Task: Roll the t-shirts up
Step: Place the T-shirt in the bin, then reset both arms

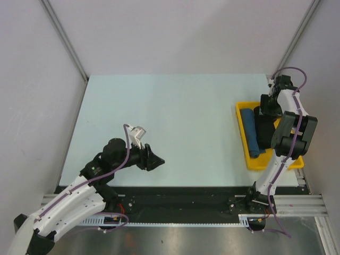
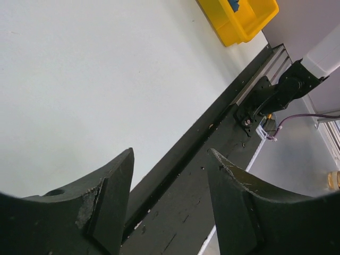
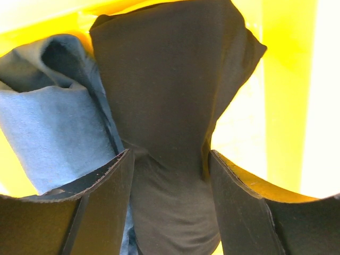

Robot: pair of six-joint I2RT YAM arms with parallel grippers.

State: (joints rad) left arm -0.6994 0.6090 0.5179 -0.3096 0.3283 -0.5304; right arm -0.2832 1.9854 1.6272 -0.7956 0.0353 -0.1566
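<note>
Both t-shirts lie rolled side by side in the yellow tray (image 1: 241, 114) at the right of the table. The dark teal-blue t-shirt (image 1: 252, 135) (image 3: 53, 122) is on the left, the black t-shirt (image 1: 264, 130) (image 3: 170, 79) on the right. My right gripper (image 1: 264, 112) (image 3: 169, 156) reaches down into the tray, its jaws open astride the black roll. The cloth is waisted between them, and yellow shows beside the right finger. My left gripper (image 1: 154, 159) (image 2: 171, 159) hovers open and empty over the table's near edge, left of centre.
The black rail (image 2: 212, 159) along the table's near edge runs under my left gripper. Grey walls enclose the table on the left, back and right. The yellow tray (image 2: 239, 26) sits close to the right wall.
</note>
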